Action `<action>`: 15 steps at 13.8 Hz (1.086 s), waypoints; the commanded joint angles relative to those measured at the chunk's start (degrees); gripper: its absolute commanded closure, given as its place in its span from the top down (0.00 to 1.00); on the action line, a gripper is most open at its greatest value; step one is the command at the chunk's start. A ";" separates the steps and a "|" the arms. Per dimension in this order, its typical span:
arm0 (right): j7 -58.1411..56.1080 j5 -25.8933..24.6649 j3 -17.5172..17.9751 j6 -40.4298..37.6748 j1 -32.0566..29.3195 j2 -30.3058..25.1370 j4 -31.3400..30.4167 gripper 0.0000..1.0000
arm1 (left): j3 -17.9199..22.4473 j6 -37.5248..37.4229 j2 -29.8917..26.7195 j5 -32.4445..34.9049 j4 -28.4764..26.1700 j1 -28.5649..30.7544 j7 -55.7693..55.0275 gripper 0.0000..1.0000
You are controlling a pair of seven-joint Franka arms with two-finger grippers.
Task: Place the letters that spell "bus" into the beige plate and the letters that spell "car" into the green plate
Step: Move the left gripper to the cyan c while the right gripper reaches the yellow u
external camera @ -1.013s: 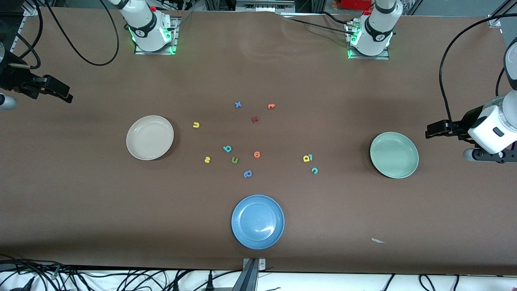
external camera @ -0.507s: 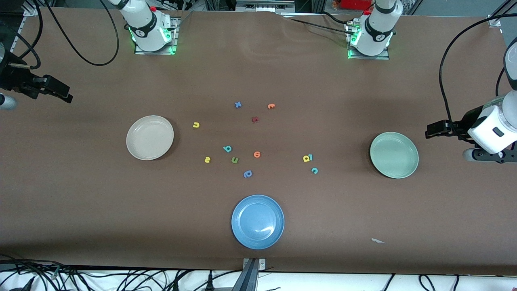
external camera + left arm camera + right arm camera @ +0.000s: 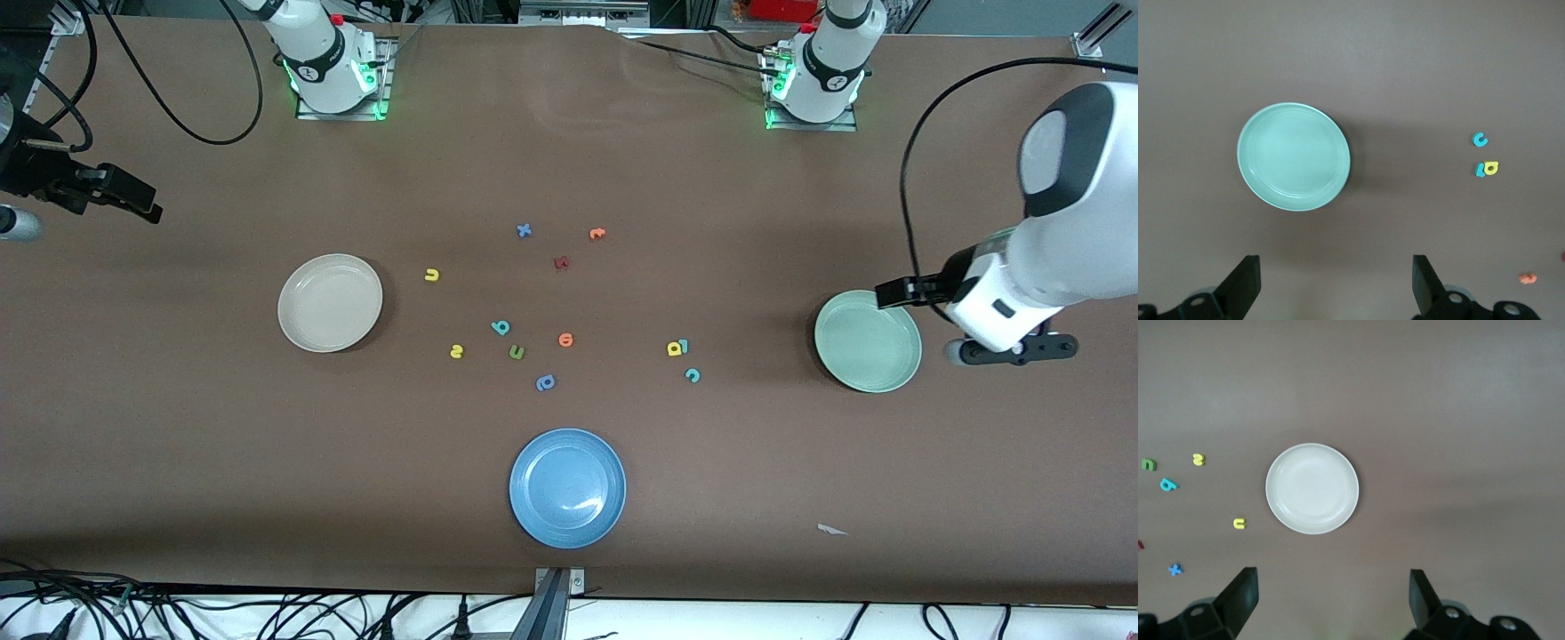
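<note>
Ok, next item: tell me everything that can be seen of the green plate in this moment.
The green plate is round, shallow and pale mint green, with a raised rim and a smooth, slightly glossy surface. It sits flat on the brown table toward the left arm's end and holds nothing. No letter touches it; the nearest ones, a teal c and a touching yellow and teal pair, lie apart from it toward the table's middle. The open left gripper hangs above its rim without touching it.
</note>
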 commanded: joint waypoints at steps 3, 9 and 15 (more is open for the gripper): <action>-0.01 -0.44 0.53 -4.53 2.59 2.50 -0.28 1.00 | 0.57 6.89 4.22 -1.88 -0.18 -4.68 -19.35 1.00; 9.72 -1.15 0.44 -0.59 11.64 6.54 -2.12 1.00 | 0.57 15.59 12.74 -2.14 -0.27 -9.69 -41.85 1.00; 32.90 -1.23 0.53 18.97 21.23 9.17 -16.85 1.00 | 0.57 27.55 19.51 -7.24 -0.88 -12.06 -52.60 1.00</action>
